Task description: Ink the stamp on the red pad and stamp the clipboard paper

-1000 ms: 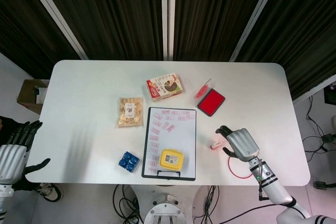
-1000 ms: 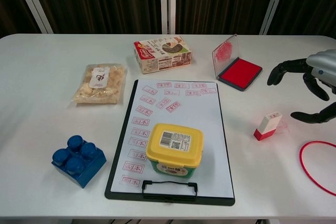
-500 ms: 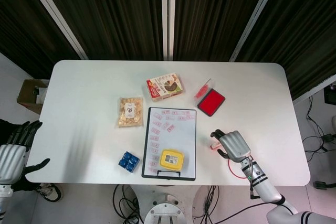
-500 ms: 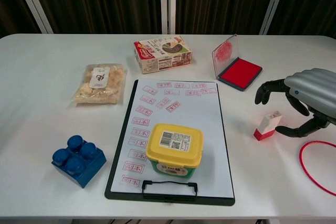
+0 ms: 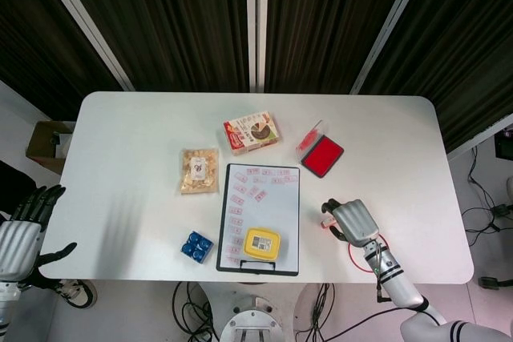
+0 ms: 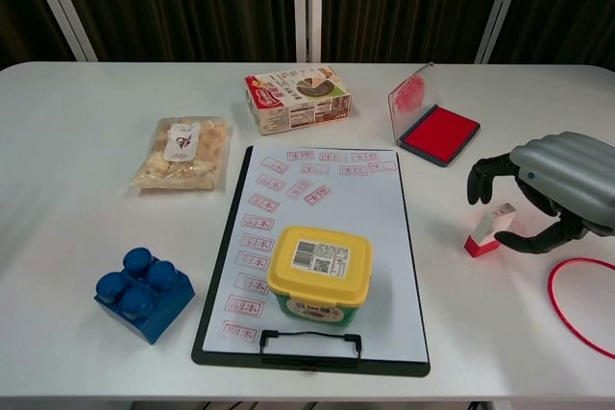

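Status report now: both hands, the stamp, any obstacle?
Right hand open around stamp, no grip seen. Left hand open, off the table edge. Yellow tub sits on clipboard; ink pad open.

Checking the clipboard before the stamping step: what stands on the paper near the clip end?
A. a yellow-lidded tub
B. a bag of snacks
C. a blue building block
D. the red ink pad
A: the yellow-lidded tub stands on the clipboard paper just above the clip, while the block, the ink pad and the snack bag all lie on the table off the clipboard.
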`<state>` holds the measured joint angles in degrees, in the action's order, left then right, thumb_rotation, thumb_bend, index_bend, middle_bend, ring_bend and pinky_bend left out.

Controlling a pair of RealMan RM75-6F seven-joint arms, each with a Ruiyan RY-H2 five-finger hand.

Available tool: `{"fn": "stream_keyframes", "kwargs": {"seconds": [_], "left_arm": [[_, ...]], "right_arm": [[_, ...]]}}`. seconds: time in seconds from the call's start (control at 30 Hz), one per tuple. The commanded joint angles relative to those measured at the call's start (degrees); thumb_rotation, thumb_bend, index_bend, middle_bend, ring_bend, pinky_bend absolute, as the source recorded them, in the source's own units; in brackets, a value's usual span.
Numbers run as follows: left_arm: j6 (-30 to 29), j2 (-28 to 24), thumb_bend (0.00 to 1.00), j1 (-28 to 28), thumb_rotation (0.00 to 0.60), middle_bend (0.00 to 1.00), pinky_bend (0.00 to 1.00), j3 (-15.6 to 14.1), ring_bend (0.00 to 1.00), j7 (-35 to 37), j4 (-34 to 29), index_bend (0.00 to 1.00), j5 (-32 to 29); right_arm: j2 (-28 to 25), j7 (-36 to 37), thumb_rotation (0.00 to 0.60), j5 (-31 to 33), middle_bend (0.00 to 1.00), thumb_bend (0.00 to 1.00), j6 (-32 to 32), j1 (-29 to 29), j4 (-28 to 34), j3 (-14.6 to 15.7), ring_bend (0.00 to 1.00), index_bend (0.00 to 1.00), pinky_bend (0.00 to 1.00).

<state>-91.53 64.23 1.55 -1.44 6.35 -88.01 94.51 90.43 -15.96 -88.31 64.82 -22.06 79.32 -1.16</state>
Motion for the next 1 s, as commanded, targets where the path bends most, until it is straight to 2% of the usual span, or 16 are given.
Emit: {"fn": "stream_keyframes", "kwargs": {"seconds": [0.03, 0.77, 1.0], "left_arm": [[0.1, 0.3, 0.0, 0.0, 0.6, 0.09, 0.16, -0.1, 0.07, 0.0, 0.2, 0.07, 0.1], [-0.1, 0.4, 0.0, 0.0, 0.6, 0.09, 0.16, -0.2, 0.07, 0.5, 0.6, 0.07, 0.2], [0.1, 0.5, 0.0, 0.0, 0.6, 0.09, 0.16, -0.3, 0.07, 0.7, 0.9, 0.07, 0.2]], "right_arm": [[0.2, 0.0, 0.6, 0.0, 0.41, 0.21, 0.1, -0.1, -0.1, 0.1, 0.75, 0.43, 0.96], [1.8, -2.3, 0.6, 1.3, 0.49, 0.23, 1.3, -0.1, -1.0, 0.3, 0.75, 0.52, 0.96], [3.0, -3.3, 0.6, 1.5, 0.55, 0.29, 2.1, 0.0, -2.2, 0.2, 0.77, 0.59, 0.96]]}}
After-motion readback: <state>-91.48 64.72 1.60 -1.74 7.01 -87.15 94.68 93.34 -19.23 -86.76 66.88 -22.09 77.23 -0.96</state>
